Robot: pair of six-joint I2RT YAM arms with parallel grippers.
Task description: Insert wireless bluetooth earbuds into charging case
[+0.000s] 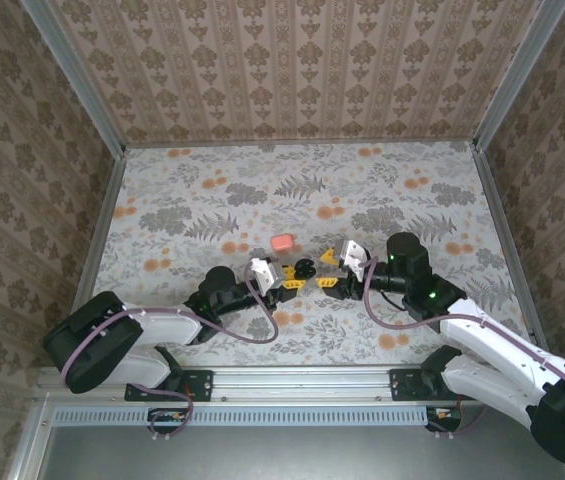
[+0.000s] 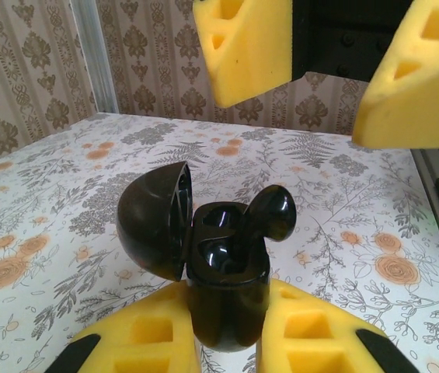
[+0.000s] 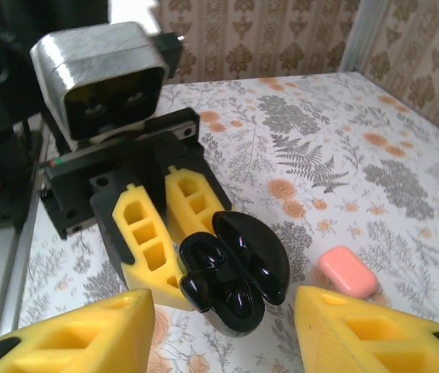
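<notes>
Black earbud (image 2: pixel 270 214): half inside the open charging case (image 2: pixel 223 295), tilted, not seated.
Left pincer (image 2: pixel 227 338): mine, clamped on the case.
Right pincer (image 3: pixel 223 346): mine, apart, empty, close by.
Risk: I judge a skewed push could jam it or pop it out.

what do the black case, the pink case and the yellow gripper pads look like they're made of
Black case: hard glossy plastic, judging by the sharp bright reflections on its lid and shell.
Pink case: probably plastic too, with a satin finish and only soft highlights.
Yellow pads: matte, with no shine and with moulded hollows. They could be foam or printed plastic; the look leaves it open.
</notes>
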